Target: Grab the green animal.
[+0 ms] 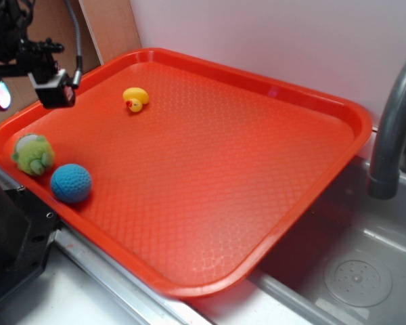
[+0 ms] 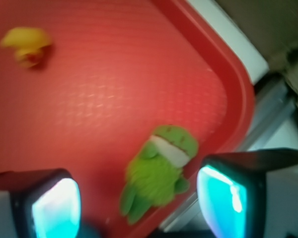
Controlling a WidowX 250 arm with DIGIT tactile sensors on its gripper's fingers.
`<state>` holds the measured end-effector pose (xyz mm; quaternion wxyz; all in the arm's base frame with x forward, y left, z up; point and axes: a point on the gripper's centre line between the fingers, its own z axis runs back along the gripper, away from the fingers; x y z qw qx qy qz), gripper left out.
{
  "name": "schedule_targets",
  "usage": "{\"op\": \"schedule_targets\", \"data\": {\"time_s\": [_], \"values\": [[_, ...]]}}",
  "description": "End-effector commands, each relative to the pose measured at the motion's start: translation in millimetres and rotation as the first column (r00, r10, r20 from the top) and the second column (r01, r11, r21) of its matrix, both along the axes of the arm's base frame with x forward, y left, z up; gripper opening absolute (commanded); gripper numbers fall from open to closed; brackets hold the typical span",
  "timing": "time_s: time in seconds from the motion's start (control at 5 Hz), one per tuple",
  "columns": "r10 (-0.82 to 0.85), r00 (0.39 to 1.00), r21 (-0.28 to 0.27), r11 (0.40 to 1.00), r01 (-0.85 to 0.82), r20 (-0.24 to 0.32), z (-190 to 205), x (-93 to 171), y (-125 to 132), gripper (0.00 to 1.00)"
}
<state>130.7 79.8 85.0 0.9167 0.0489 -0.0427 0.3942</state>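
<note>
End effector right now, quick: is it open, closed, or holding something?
End effector: open and holding nothing; its two fingers stand apart, with the green animal lying on the red tray between them, not gripped.

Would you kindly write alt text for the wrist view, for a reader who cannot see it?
A fuzzy green animal lies on a red tray near its rim, seen between the two glowing fingertip pads of the open gripper. A small yellow rubber duck sits apart, at the upper left. The image is blurred.
</note>
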Motion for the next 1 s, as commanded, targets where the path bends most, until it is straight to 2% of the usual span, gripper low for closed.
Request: {"op": "schedule_targets", "data": {"time_s": [0.0,0.2,0.4,0.6,0.8], "values": [[0.08,0.996,0.004,0.997,-0.08,0.025,-16,-16,20,1.0],[0.062,0.997,-0.025,0.998,-0.06,0.054,-19,-23,25,1.0],[0.007,0.998,-0.091,0.996,-0.001,0.06,-35,-18,19,1.0],[-0.089,0.996,-0.109,0.99,0.089,0.01,-64,-8,-1,1.0],[-0.152,0.988,-0.098,0.984,0.15,-0.009,-72,-2,-16,1.0]]}}
